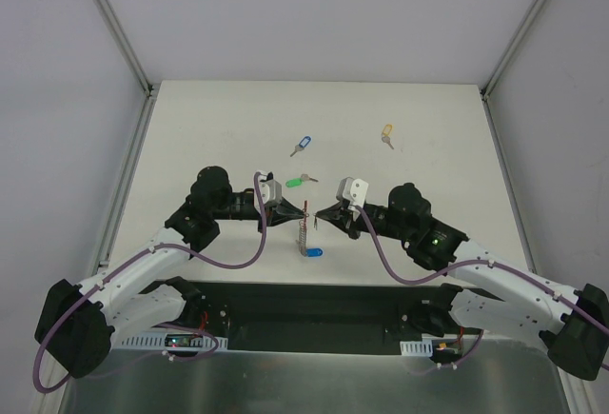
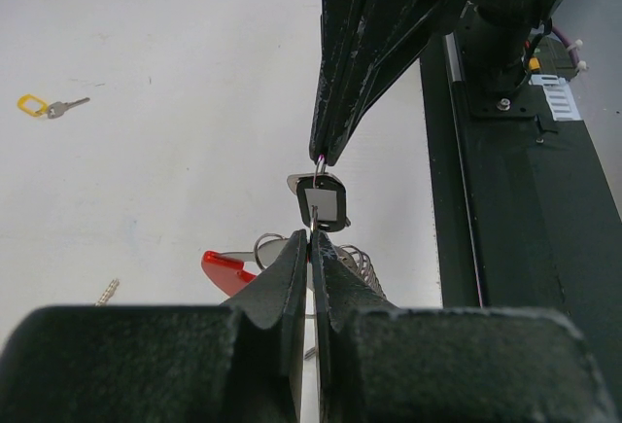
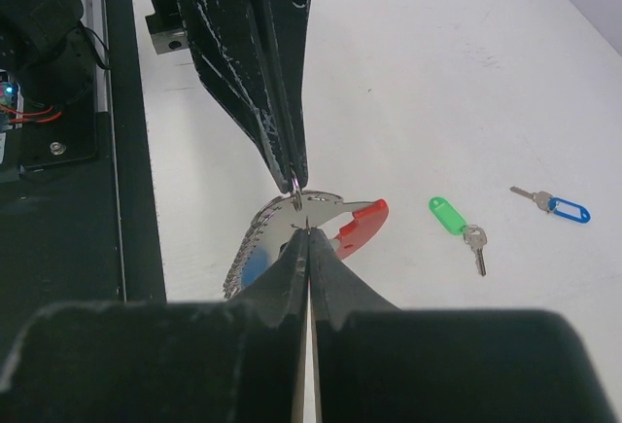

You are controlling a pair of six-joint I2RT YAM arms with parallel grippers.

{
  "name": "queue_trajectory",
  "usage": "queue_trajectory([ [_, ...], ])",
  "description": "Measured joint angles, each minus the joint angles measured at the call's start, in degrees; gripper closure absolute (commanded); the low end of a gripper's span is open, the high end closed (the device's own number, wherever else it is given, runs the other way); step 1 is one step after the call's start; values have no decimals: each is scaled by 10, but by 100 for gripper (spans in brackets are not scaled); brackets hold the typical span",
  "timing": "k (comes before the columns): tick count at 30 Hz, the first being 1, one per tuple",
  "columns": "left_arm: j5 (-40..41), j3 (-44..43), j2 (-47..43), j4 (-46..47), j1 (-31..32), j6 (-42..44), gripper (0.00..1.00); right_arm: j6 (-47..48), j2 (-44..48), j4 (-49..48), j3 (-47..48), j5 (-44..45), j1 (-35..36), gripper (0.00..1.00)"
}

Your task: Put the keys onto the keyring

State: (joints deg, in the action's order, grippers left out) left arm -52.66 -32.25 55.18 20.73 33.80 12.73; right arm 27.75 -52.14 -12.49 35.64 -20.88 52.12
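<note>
White tabletop [image 1: 219, 119], wide margins around keyring [image 1: 303, 233]

The left gripper [image 1: 296, 212] and right gripper [image 1: 319, 213] face each other at the keyring [image 1: 304, 228], which runs toward six o'clock to a blue tag [image 1: 312, 252]. Beyond it, the green key [image 1: 299, 182] and blue key [image 1: 302, 145] lie at twelve o'clock, the yellow key [image 1: 386, 134] at one.

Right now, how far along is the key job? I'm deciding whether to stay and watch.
Done, it seems: one blue tag sits at the keyring, though threading is unclear. In hand: the left hand and right hand, both shut, are a small gap apart, the keyring in the left, the black-tagged key in the right. Still to do: the green key, the other blue key and the yellow key lie loose on the table.
</note>
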Motion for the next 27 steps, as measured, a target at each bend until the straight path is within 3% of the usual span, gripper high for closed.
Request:
queue_trajectory([
  [27, -14, 0, 10, -4, 0, 0, 100, 9, -19, 5, 2, -18, 6, 99],
])
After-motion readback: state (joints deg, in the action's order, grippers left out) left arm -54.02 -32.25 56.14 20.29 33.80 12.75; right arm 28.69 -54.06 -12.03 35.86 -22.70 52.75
